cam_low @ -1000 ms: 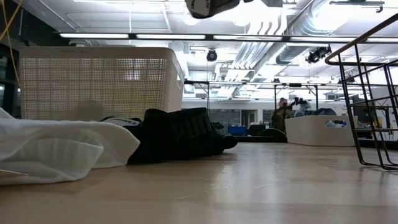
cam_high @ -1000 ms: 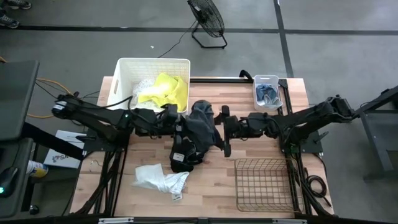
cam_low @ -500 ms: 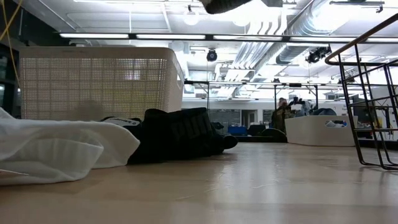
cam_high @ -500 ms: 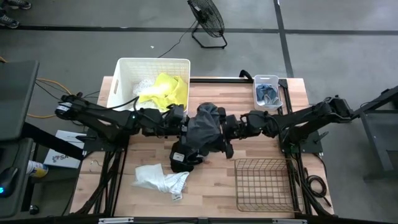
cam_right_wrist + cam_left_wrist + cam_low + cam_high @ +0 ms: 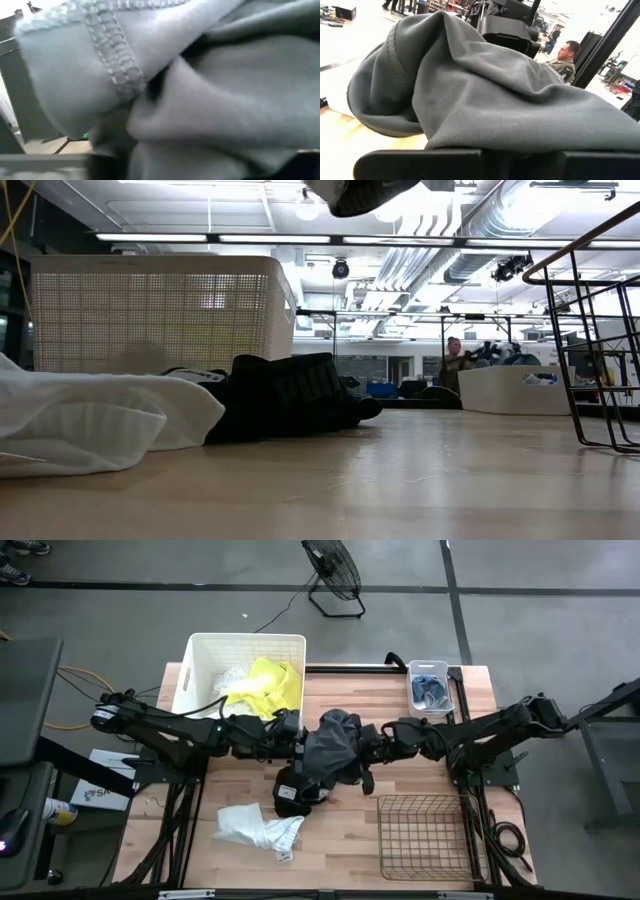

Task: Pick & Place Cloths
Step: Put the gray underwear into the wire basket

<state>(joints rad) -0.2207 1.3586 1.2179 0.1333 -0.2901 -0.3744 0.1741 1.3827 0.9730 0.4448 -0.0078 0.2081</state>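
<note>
Dark grey cloth (image 5: 330, 745) is held above the middle of the surface (image 5: 400, 840), bunched between both arms. Over the past second it has been gathered tighter as the pincers closed in toward each other. Left pincer (image 5: 297, 745) is clenched on the cloth's left side; right pincer (image 5: 366, 750) is closing on its right side. White tub (image 5: 200, 655) at far left already holds a neon yellow cloth (image 5: 268, 683); a white cloth (image 5: 255, 827) and a black cloth (image 5: 290, 795) remain on the surface. The lift appears complete; transfer to a container is judged next.
</note>
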